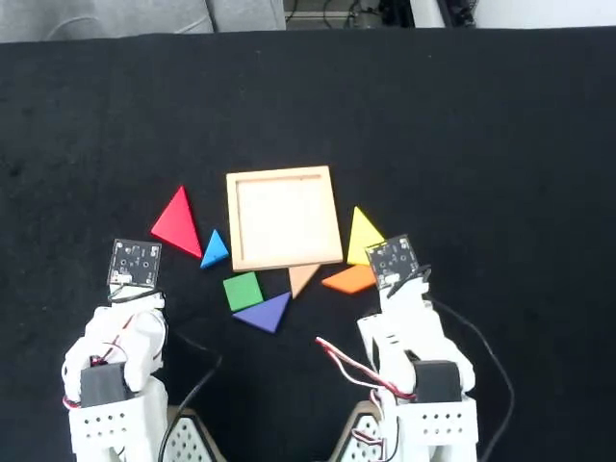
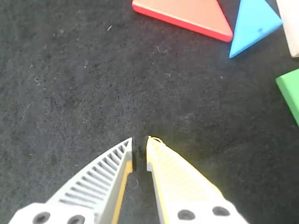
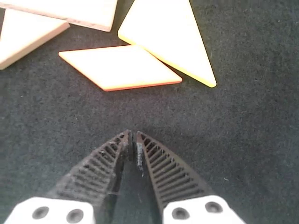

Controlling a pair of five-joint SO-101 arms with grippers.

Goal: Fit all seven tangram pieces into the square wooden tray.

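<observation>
One tray [image 1: 283,172]; seven pieces [image 1: 243,291] outside it, nine o'clock through six to three; left gripper [image 2: 139,142], right gripper [image 3: 133,137] pinched closed, empty.

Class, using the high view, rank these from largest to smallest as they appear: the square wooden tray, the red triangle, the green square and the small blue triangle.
1. square wooden tray
2. red triangular piece
3. green square piece
4. small blue triangular piece
All four lie flat at a similar depth, so nearness barely affects the ranking.
</observation>
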